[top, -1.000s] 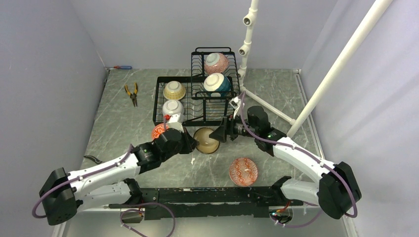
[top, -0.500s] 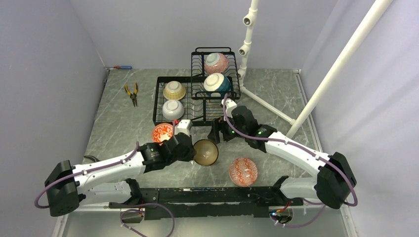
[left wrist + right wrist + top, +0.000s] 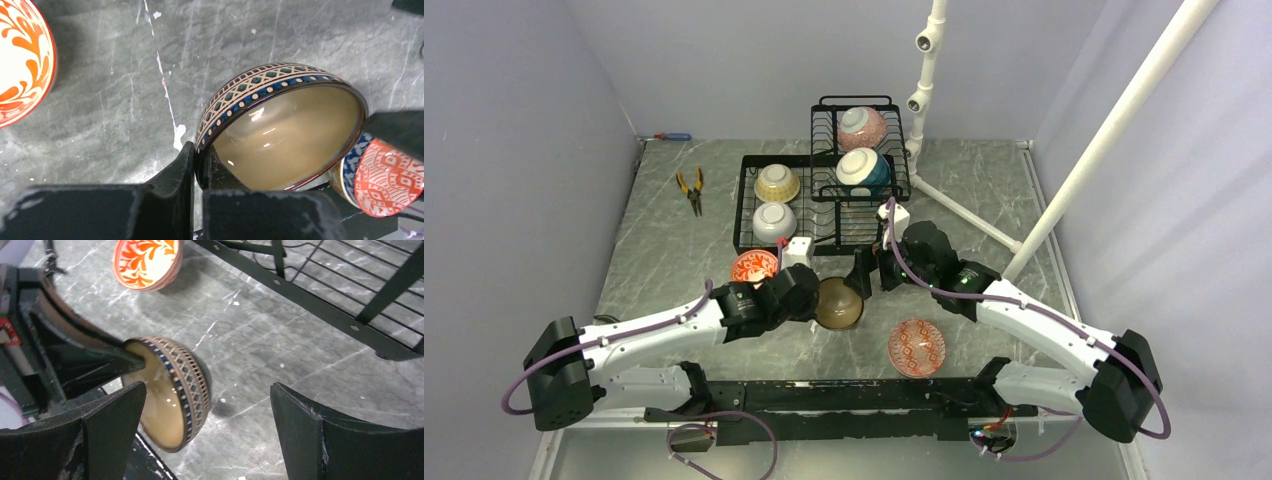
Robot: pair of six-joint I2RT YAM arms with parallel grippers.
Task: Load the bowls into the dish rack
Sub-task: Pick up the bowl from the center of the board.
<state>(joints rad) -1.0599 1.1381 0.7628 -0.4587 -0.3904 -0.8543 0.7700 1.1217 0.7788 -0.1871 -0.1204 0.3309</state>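
Top view, a second ago vs now: your left gripper (image 3: 814, 300) has carried the round brown glazed ceramic bowl with a patterned band (image 3: 837, 305) a little toward the near edge of the grey marbled counter (image 3: 674, 260). The bowl was already held up off the counter. It now hangs tipped on edge, clear of the counter, with its shadow beneath.

Your left elbow has moved farther out over the counter and the wrist has swung right. This uncovers the round orange-and-white leaf-patterned ceramic bowl (image 3: 754, 266), which was half hidden before.

Your right gripper (image 3: 861, 275) drew in leftward, then eased back. It now points left, slanting down, its fingers straddling the tipped bowl.
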